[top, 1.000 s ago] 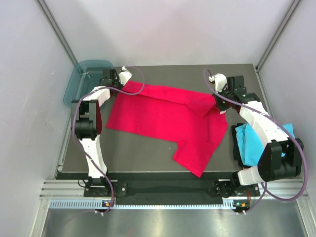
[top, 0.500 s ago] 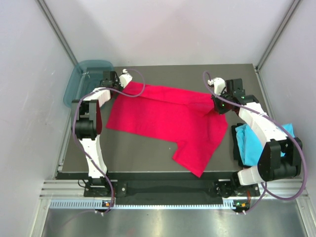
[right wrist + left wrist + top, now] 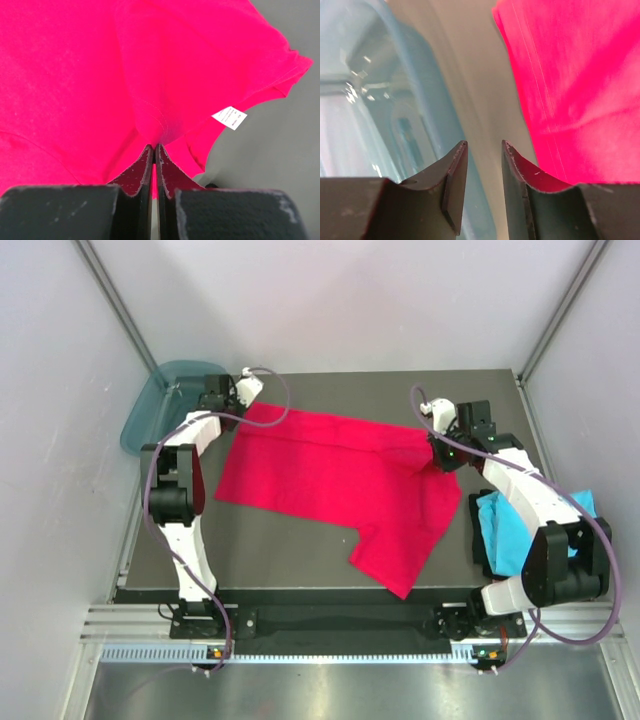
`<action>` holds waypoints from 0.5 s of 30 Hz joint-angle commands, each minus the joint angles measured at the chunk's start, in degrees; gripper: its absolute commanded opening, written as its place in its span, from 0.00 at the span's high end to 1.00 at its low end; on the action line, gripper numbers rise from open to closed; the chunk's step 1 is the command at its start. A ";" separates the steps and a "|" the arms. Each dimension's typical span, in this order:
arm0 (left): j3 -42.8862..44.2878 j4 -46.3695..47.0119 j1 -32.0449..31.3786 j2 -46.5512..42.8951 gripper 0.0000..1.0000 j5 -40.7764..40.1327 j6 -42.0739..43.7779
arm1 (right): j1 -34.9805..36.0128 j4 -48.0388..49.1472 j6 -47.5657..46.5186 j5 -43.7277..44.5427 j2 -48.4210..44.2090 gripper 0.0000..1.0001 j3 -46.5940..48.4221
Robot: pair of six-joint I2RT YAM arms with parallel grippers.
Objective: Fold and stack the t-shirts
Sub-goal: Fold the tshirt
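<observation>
The red t-shirt (image 3: 335, 480) lies spread across the dark table, one part reaching toward the front. My right gripper (image 3: 438, 454) is at its right edge, shut on a pinched fold of the red cloth (image 3: 150, 125). A small white tag (image 3: 229, 117) shows close to the jaws (image 3: 155, 146). My left gripper (image 3: 230, 398) hovers at the shirt's far left corner. Its jaws are open with nothing between them (image 3: 485, 145), and the red shirt's hem (image 3: 570, 90) lies just to their right. A cyan t-shirt (image 3: 508, 530) sits bunched by the right arm's base.
A teal translucent tub (image 3: 150, 412) stands off the table's far left corner, right beside the left gripper, and fills the left side of the left wrist view (image 3: 375, 95). White walls enclose the table on three sides.
My left gripper has opened and let go of the shirt's far left corner. The flap raised by the right gripper has come down flatter.
</observation>
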 commanded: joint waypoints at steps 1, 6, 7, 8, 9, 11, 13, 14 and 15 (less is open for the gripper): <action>5.15 -1.29 -1.55 -3.58 0.62 4.26 -3.02 | 0.57 2.49 -0.45 -0.82 0.62 1.00 -0.97; 4.11 -4.02 -3.31 -1.91 0.85 7.34 -7.06 | 0.48 2.59 -1.69 0.76 2.98 1.00 0.95; 3.41 -3.68 -3.57 -1.74 0.88 7.51 -8.11 | 0.48 2.06 -2.04 1.03 3.95 1.00 1.40; 2.70 -3.50 -3.58 -1.47 0.90 7.86 -9.51 | 0.39 2.06 -2.21 1.29 4.31 1.00 1.66; 1.65 -3.15 -3.58 -1.30 0.93 8.04 -9.96 | 0.39 2.06 -2.74 1.47 4.66 1.00 1.84; 0.86 -2.71 -3.67 -1.03 0.96 8.13 -10.67 | 0.30 2.93 -2.92 1.90 5.10 1.00 1.75; 0.50 -2.27 -3.67 -0.77 0.99 7.96 -10.76 | 0.22 4.16 -2.83 2.78 6.06 1.00 1.93; 0.67 -2.01 -3.67 -0.51 0.99 7.52 -10.76 | 0.13 4.60 -2.83 3.05 6.68 1.00 2.28; 0.85 -2.00 -3.67 -0.42 0.99 7.17 -10.67 | 0.13 5.65 -2.92 3.75 7.12 1.00 2.80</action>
